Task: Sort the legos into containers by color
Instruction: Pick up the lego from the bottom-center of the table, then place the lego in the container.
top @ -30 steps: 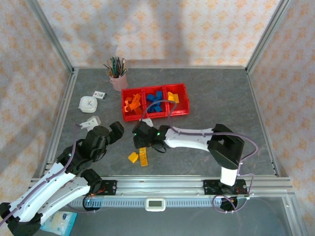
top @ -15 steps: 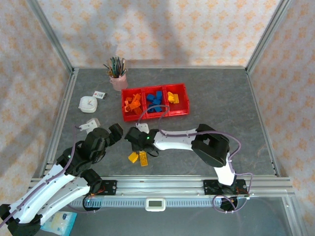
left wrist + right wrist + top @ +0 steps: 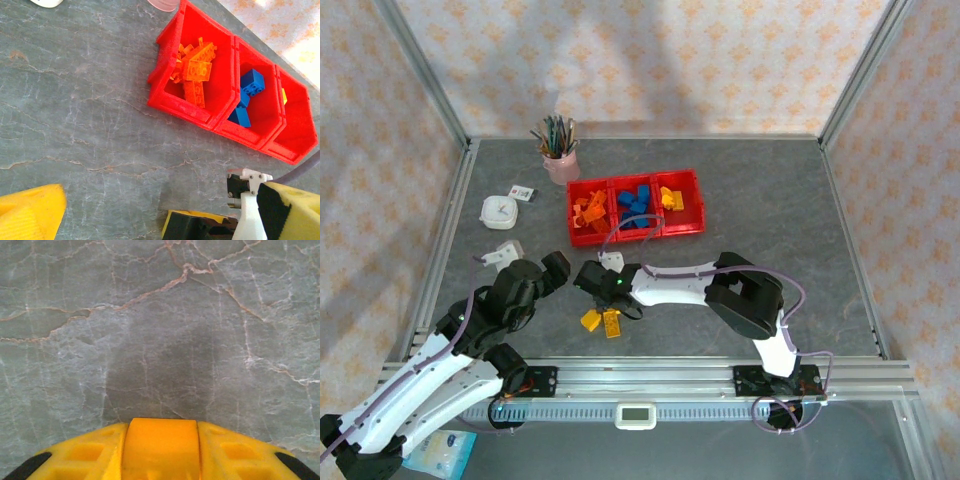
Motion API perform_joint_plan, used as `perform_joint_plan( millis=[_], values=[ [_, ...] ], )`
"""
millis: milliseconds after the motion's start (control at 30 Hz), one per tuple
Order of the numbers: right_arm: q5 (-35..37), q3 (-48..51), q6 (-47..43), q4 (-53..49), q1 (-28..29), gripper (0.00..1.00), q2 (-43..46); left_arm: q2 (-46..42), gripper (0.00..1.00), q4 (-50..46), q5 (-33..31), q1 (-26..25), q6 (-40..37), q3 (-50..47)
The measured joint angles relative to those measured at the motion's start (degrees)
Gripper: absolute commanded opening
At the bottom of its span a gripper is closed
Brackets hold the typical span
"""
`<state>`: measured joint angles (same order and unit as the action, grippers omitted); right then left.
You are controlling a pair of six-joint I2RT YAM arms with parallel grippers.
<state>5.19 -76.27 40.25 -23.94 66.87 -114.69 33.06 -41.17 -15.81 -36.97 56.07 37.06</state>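
Gripping a yellow lego (image 3: 160,437), right claw (image 3: 160,452) pinches shut; left claw (image 3: 161,214) gapes empty.

Soft, even light; dim shadow on the table (image 3: 60,365) beyond the right gripper (image 3: 160,450), foreground slightly soft.

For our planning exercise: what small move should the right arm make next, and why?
Probably lift straight up: the right gripper seems to hold a yellow-orange brick in its jaws, low over the table, and the containers stand farther back.
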Motion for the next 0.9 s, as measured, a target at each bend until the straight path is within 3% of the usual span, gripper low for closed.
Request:
perform_joint_plan(
  millis=[333,500,667,900],
  values=[
    [1.1,2.9,-1.6,0.6,-3.5,0.35,10.2,2.6,0.99,1.4,0.7,0.0,-0.7,0.0],
    [2.2,3.0,-5.7,0.8,-12.0,0.36,15.5,5.9,0.99,5.5,2.5,0.0,-2.0,0.1],
    [2.8,2.6,-11.8,2.0,-24.5,0.36,16.7,11.0,0.99,11.5,4.3,0.0,-3.7,0.3],
    [3.5,-9.9,-20.4,2.8,-34.1,0.36,6.5,18.3,0.99,19.1,6.6,0.0,-5.5,1.5]
  ],
)
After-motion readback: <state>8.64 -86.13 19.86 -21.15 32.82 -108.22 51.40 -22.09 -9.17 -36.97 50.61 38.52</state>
